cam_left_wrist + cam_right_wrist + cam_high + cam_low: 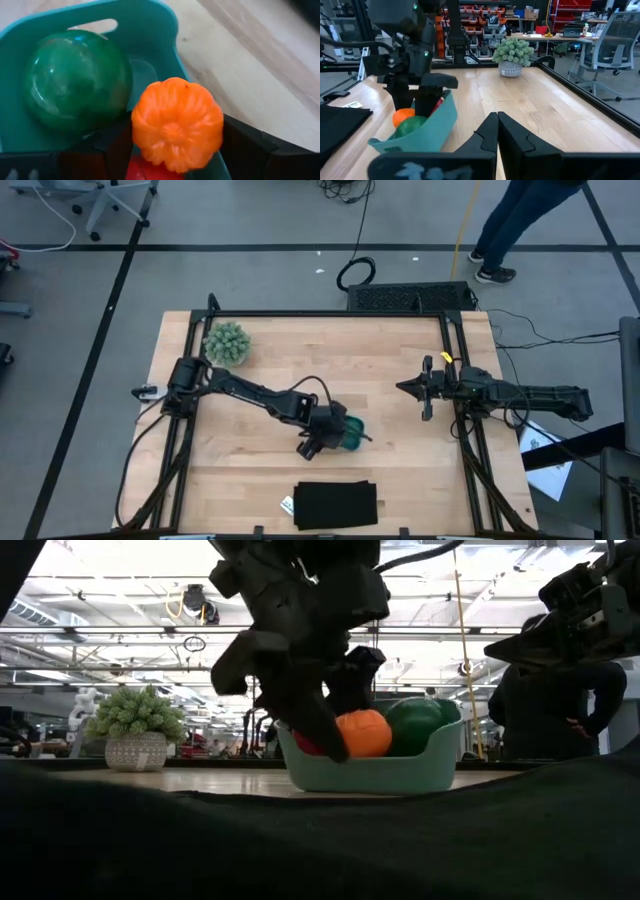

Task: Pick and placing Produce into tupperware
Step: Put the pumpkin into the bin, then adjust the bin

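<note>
The teal tub (357,436) stands near the middle of the table, also seen in the low view (370,772). Inside it lie the dark green ball (75,80) and the red ball (150,171), the red one mostly hidden under the orange one. My left gripper (335,438) reaches into the tub at its left end and is part open around the orange ball (177,122). My right gripper (405,387) hovers shut to the right of the tub, its fingers (497,131) pointing toward the tub (420,135). My left gripper straddles the orange ball at its two opposite sides (137,125) with its fingers (117,150), coming slantwise from above and from the table's left. The ball (362,733) sits at the height of the tub's rim, above the red ball and beside the green one (415,725).
A fuzzy pale-green bush in a pot (227,342) stands at the far left corner. A flat black rectangle (336,505) lies at the near edge with a small white tag (287,505) beside it. A person (510,225) stands on the floor beyond the table.
</note>
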`<state>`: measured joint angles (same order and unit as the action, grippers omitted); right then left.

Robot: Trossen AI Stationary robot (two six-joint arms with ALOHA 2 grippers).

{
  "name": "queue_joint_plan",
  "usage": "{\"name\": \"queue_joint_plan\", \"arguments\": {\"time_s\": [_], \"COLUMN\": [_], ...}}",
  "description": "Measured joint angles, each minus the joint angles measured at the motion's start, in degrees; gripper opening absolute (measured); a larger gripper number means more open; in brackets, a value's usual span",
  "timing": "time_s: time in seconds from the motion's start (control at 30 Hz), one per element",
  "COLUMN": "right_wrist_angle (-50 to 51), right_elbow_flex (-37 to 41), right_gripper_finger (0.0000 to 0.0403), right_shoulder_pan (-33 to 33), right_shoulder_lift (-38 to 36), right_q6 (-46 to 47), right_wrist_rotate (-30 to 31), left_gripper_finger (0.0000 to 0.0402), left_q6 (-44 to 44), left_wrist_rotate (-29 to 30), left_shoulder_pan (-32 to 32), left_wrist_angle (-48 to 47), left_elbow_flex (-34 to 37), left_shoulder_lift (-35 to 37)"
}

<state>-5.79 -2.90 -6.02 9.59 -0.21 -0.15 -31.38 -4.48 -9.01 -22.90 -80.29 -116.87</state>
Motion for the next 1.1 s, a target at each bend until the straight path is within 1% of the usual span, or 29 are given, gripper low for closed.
{"name": "queue_joint_plan", "arguments": {"time_s": [0.1,0.5,0.77,0.93,1.1], "right_wrist_angle": [0.09,-0.43,-0.43,-0.43,-0.43], "right_elbow_flex": [0.02,0.0,0.01,0.0,0.01], "right_gripper_finger": [0.0,0.0,0.0,0.0,0.0], "right_shoulder_pan": [-0.02,-0.02,-0.02,-0.02,-0.02], "right_shoulder_lift": [0.19,0.45,0.45,0.45,0.45], "right_q6": [-0.17,-0.68,-0.63,-0.63,-0.65], "right_wrist_rotate": [0.03,0.07,0.07,0.09,0.09], "left_gripper_finger": [0.0255,0.0255,0.0255,0.0255,0.0255], "left_q6": [-0.02,0.94,-0.6,-1.35,-2.69], "left_wrist_rotate": [1.17,1.54,4.43,4.76,6.35], "left_shoulder_pan": [-0.15,-0.07,-0.07,-0.07,-0.07], "left_wrist_angle": [-0.66,-1.45,-1.43,-3.59,-6.31], "left_elbow_flex": [0.09,-0.81,-0.82,-3.39,-6.84], "left_shoulder_lift": [-0.92,-0.91,-0.91,-0.91,-0.91]}}
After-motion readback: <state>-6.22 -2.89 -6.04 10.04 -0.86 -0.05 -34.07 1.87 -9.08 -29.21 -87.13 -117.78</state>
